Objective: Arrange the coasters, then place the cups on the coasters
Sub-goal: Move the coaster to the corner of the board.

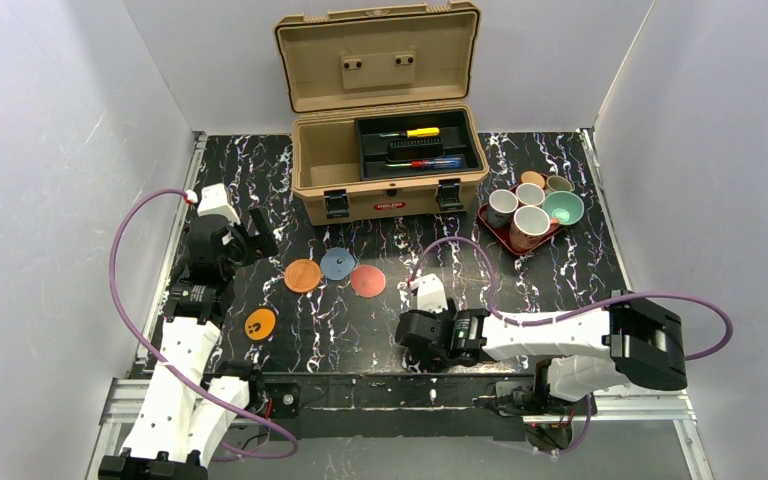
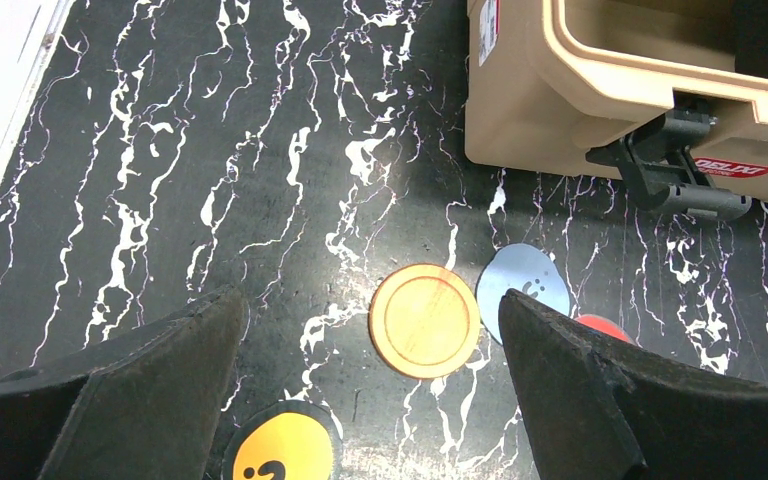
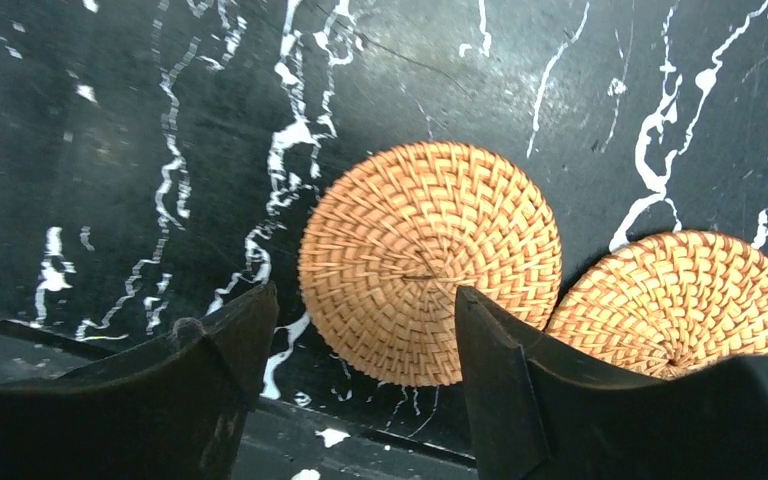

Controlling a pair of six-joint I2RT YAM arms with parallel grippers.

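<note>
Woven coaster (image 3: 430, 260) loose beneath parted right fingers (image 3: 530, 410); left fingers (image 2: 130, 400) wide apart.

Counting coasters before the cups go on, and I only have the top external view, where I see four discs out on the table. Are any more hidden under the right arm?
Observer: Yes. The right wrist view shows a woven coaster flat on the table, with a second woven coaster right beside it.
Operator: Is the right end effector gripping either?
Observer: No. The right end effector is open, its jaws apart above the first one.
Operator: And the left?
Observer: The left end effector is wide open, with nothing held between its jaws.
</note>
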